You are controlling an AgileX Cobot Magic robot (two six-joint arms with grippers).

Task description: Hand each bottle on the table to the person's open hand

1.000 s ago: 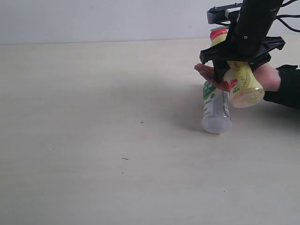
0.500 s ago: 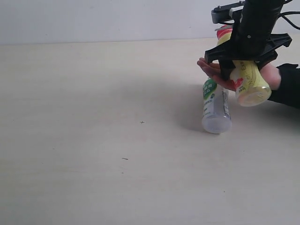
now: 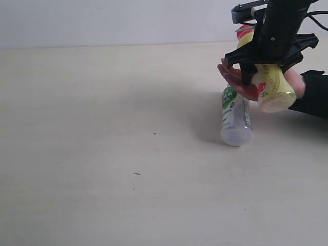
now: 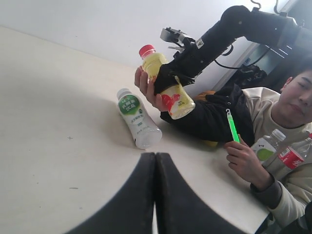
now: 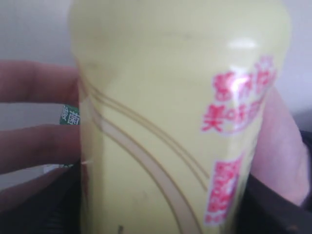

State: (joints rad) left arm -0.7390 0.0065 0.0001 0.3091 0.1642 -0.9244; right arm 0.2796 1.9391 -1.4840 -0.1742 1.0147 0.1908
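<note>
My right gripper [image 3: 266, 60] is shut on the yellow-labelled bottle [image 3: 271, 88] with a red cap, holding it tilted in the air over the person's open hand [image 3: 237, 80]. In the right wrist view the yellow bottle [image 5: 175, 112] fills the frame between the dark fingers of my right gripper [image 5: 165, 214], with the hand's fingers [image 5: 34, 83] close behind it. A white bottle [image 3: 234, 116] with a green mark lies on its side on the table [image 3: 113, 154], just below the hand. My left gripper [image 4: 155, 161] is shut and empty, hovering over the table short of the white bottle [image 4: 138, 120].
In the left wrist view the seated person holds a green stick [image 4: 232, 126] in the other hand. Beside that arm are two more bottles, a white one with a green mark [image 4: 265, 148] and a clear one with a red label [image 4: 294, 157]. Tiny dark specks [image 3: 155, 134] dot the table.
My right gripper has carried the yellow bottle slightly right and up, and the open hand has risen with it. The white bottle and my left gripper have not moved.
</note>
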